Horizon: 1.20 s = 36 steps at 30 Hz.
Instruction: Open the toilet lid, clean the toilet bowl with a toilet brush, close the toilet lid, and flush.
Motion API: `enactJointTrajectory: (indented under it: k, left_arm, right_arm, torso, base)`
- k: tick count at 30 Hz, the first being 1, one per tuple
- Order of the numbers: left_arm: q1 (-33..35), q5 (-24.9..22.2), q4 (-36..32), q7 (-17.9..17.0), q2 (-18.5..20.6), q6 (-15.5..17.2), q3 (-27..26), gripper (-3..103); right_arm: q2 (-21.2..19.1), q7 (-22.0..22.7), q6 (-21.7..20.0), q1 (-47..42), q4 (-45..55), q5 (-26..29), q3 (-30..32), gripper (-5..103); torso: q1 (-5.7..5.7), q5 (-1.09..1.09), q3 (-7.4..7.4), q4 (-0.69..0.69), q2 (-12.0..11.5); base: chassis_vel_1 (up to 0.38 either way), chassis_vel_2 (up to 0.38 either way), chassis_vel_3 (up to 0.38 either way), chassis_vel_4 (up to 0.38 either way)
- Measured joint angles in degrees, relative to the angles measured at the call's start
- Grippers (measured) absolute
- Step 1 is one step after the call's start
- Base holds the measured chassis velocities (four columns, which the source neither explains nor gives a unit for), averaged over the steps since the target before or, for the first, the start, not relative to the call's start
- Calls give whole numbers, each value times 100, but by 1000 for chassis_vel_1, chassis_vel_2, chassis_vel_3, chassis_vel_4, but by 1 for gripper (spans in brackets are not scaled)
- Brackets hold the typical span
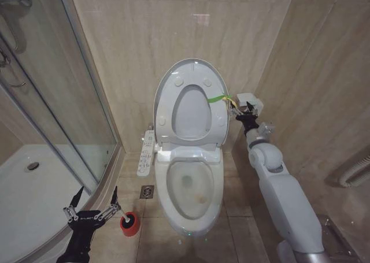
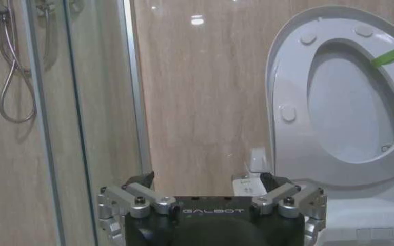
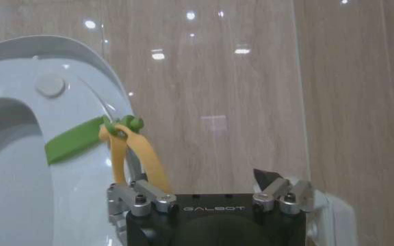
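Observation:
The toilet lid stands upright against the back wall, with the ring seat raised in front of it. A yellow-green strap hangs off its right edge. My right gripper sits right beside that strap, open; in the right wrist view the yellow band runs down next to one finger. The toilet bowl lies uncovered below. Low at the left, my left gripper is open, close to a red holder cup. The toilet brush's handle sticks up out of the cup.
A white button panel runs along the bowl's left side, with a floor drain beside it. A glass shower enclosure and its tray fill the left. A tiled wall and a grey hose bound the right.

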Motion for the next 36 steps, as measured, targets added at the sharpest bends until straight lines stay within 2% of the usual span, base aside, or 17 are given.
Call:
enactJointTrajectory:
  k: [4, 5, 6, 22, 29, 36]
  left_arm:
    - [0, 0, 0, 0, 0, 0, 0, 100]
    - [0, 0, 0, 0, 0, 0, 1, 100]
    - [0, 0, 0, 0, 0, 0, 1, 100]
    - [0, 0, 0, 0, 0, 0, 0, 100]
    - [0, 0, 0, 0, 0, 0, 1, 100]
    - [0, 0, 0, 0, 0, 0, 1, 100]
  right_arm:
    - [1, 87, 71, -187, 163, 37, 19, 88]
    - [-4, 122, 114, -191, 181, 44, 19, 88]
    - [-13, 151, 141, -190, 204, 59, 20, 100]
    - [-158, 381, 152, -313, 715, 409, 86, 100]
    - [-240, 382, 20, -905, 1254, 722, 115, 100]
    - [-278, 444, 28, -1375, 1741, 749, 204, 100]
  torso:
    - [0, 0, 0, 0, 0]
    - [0, 0, 0, 3, 0]
    - [0, 0, 0, 4, 0]
    - [1, -1, 0, 2, 0]
    - [1, 0, 0, -1, 0]
    - [0, -1, 0, 2, 0]
  base:
    - [0, 0, 0, 0]
    - [0, 0, 0, 0]
    - [0, 0, 0, 0]
    - [0, 0, 0, 0]
    - [0, 0, 0, 0]
    - [0, 0, 0, 0]
